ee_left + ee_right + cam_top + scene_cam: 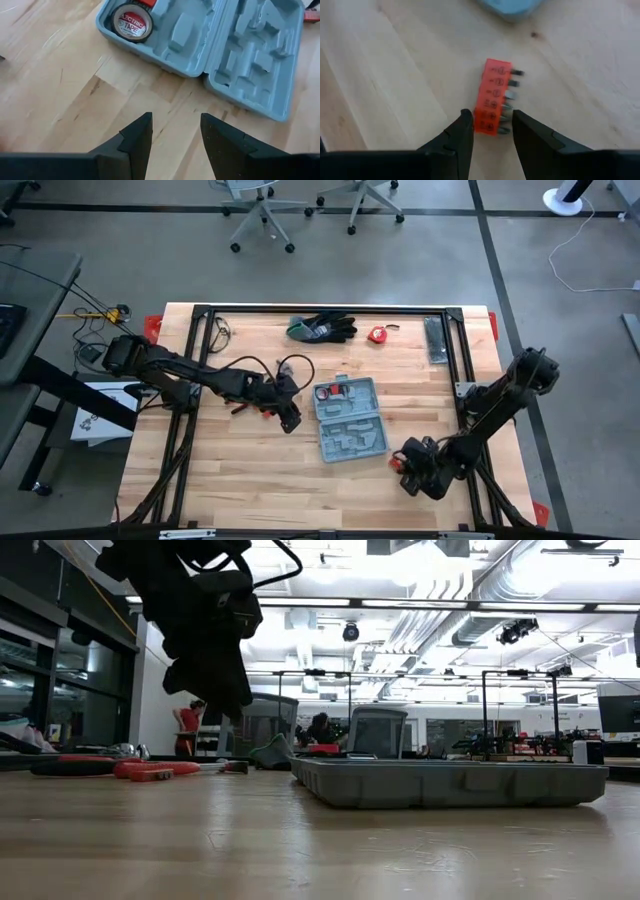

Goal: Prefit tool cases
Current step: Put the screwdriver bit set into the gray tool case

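Pale wooden planks form the desk, ringed by a black metal frame, with office chairs on the grey floor beyond. At its centre the grey-blue tool case lies opened flat, both hinged halves facing up and showing moulded, tool-shaped recesses. A roll of electrical tape sits in a round recess of the half farther from the front edge, with a small red item just beside it. The other half's recesses look bare.

The left hand hovers just left of the case, its two dark fingers spread apart with nothing between them, only bare wood below.

The right hand is low near the case's front right corner. Its fingers straddle one end of an orange bit holder lying on the desk, a row of metal bits along one side; whether they actually press on it cannot be told.

Along the far edge lie black-and-green gloves, a small red object and a narrow dark bar.
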Action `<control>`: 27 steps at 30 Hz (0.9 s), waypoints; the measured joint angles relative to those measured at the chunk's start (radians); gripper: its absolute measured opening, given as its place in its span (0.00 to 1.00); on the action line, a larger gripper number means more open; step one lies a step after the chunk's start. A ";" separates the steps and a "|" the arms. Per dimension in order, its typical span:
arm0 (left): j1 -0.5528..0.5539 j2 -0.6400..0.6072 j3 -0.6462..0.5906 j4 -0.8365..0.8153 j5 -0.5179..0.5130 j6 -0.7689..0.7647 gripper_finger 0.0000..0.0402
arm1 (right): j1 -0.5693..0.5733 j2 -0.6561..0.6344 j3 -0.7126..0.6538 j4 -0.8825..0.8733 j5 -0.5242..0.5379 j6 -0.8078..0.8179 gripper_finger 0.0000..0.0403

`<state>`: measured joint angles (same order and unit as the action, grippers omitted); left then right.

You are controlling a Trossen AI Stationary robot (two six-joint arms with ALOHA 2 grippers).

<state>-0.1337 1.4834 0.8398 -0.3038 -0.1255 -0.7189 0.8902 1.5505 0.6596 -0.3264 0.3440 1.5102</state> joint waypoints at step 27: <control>-0.051 0.000 0.000 -0.013 -0.087 -0.037 0.40 | -0.120 -0.041 0.092 -0.219 -0.168 -0.502 0.32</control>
<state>-0.1851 1.4834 0.8398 -0.3166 -0.2122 -0.7562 0.7700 1.5097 0.7513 -0.5450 0.1765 1.0081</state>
